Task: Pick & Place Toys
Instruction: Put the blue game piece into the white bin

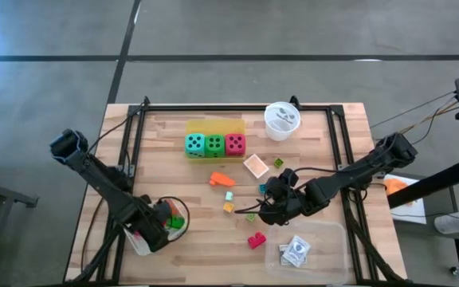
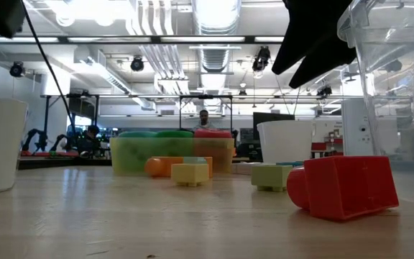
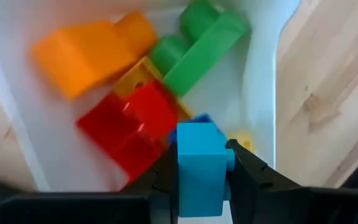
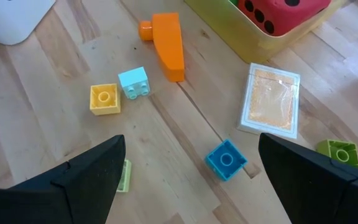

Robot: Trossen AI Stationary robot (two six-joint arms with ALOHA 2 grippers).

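The left tool (image 3: 201, 180) pinches a blue block (image 3: 199, 167) just above the white tray (image 3: 257, 81), already crowded with red, orange and green blocks; released here, it may bounce out; the right tool (image 4: 188, 177) hangs spread over scattered desk blocks.

Grey concrete floor (image 1: 293, 32); ceiling strip lights (image 2: 214, 11), ducts overhead.

Three dice (image 1: 214, 144) sit side by side in a tray (image 1: 213, 126) at the table's far centre, with a cup (image 1: 281, 120) to their right. Loose blocks (image 1: 229, 196) lie scattered nearer, centre-right. Playing cards (image 1: 296, 251) rest in the near-right tray (image 1: 337, 249). Further blocks (image 3: 135, 93) fill the near-left tray (image 1: 138, 241).
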